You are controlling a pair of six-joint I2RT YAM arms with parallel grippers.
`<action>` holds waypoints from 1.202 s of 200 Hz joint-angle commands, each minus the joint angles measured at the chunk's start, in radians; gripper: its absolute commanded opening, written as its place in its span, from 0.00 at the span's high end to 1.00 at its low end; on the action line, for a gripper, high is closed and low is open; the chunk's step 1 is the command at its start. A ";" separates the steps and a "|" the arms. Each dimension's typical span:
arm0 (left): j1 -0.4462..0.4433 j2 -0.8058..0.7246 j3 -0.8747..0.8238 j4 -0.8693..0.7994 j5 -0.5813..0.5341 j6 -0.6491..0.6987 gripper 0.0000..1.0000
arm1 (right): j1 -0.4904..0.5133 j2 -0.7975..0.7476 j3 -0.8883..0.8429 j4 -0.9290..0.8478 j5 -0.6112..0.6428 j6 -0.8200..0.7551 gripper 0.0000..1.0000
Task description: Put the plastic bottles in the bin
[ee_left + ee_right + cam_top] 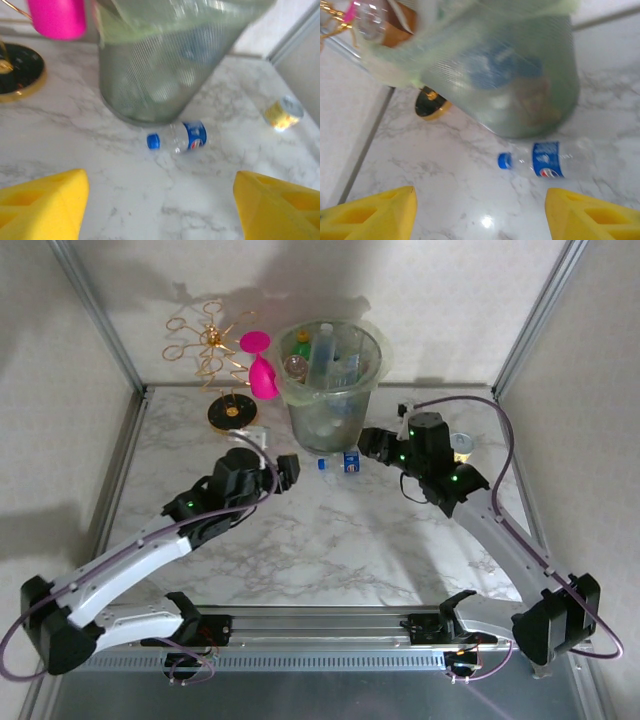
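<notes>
The bin (333, 380) stands at the back middle of the table with several plastic bottles inside it, some poking above its rim. One clear bottle (338, 463) with a blue cap and a blue label lies on its side on the marble just in front of the bin (150, 75). My left gripper (290, 472) hangs open to the left of that bottle (180, 138), and nothing is between its yellow fingers (45, 202). My right gripper (372, 445) is open to the right of the same bottle (545, 160), a little short of the bin (515, 80), and it holds nothing.
A pink goblet (262, 370) and a gold wire stand (212, 340) on a black base (232, 412) sit left of the bin. A small metal can (462, 445) lies at the right. Frame posts and walls close in the table's back and sides.
</notes>
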 commanded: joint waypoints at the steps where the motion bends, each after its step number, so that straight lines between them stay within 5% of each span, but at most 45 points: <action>1: -0.059 0.145 0.095 -0.113 0.045 0.062 0.19 | -0.063 -0.061 -0.079 0.037 -0.040 0.066 0.30; 44: -0.091 0.395 0.241 -0.121 0.060 0.160 0.10 | -0.163 -0.084 -0.166 0.070 -0.122 0.125 0.27; 113: -0.095 0.845 0.529 -0.120 -0.021 0.289 0.08 | -0.341 -0.166 -0.239 0.036 -0.173 0.105 0.19; 198: -0.095 1.122 0.775 -0.035 -0.215 0.476 0.01 | -0.349 -0.205 -0.252 0.041 -0.224 0.073 0.13; 240: -0.073 1.191 0.831 -0.056 -0.155 0.494 0.02 | -0.348 -0.203 -0.263 0.051 -0.236 0.081 0.12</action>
